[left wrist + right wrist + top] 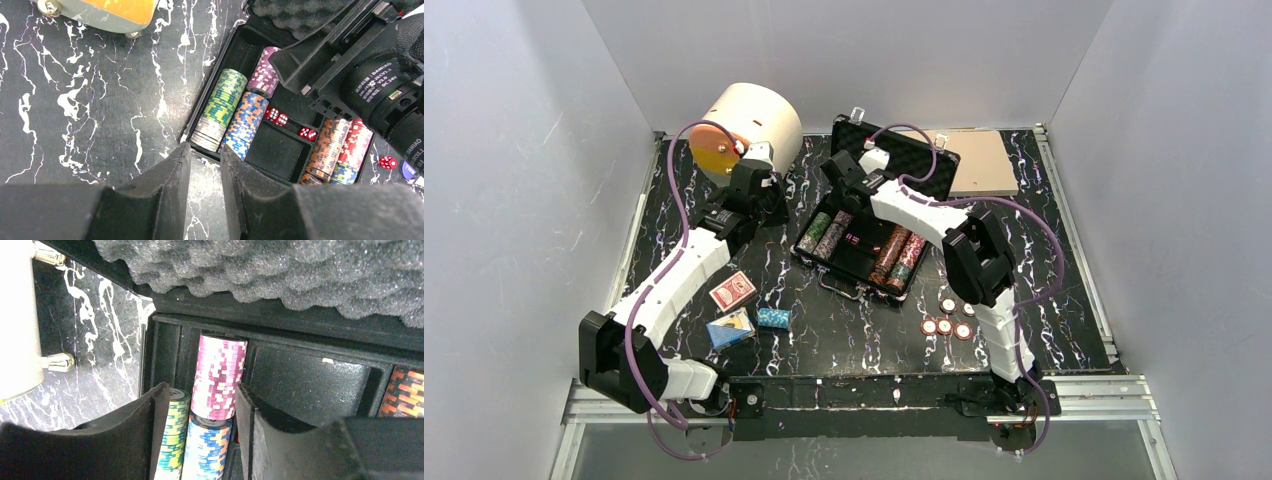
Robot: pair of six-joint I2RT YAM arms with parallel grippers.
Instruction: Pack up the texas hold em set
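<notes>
**Case** (929, 160): open at mid-worktop (844, 340), with the foam lid upright on the far side and the tray toward the arms.

**Tray, left end:** green stack (220, 100) and blue-orange stack (247, 117) lying side by side. Pink stack (220, 375) beyond the blue-orange one, against the far wall.

**Tray, middle:** red dice (276, 116), one pair and a single one, next to a black pocket.

**Tray, right end:** orange-grey stack (327, 145) and red stack (357, 145), side by side.

**Outside the case, left front:** red deck (732, 291), blue deck (730, 328) and teal stack (773, 317), near one another and well apart from the tray.

**Outside the case, right front:**
- Five round discs (945, 325) in a loose cluster.
- One loose die (387, 161) just beside the tray's right end.

**Left tool** (205, 147): over the worktop just off the tray's left side, fingers narrowly parted, nothing between them.

**Right tool** (201, 387):
- Inside the tray's left end, fingers parted on either side of the pink stack.
- Right finger at the stack's edge.
- Left finger apart from the stack, with the green stack showing in the gap.
- Not clamped.

**Cylinder** (749, 130): on its side at far left, orange face toward the arms.

**Board** (979, 160): flat at far right, partly behind the lid.
</notes>
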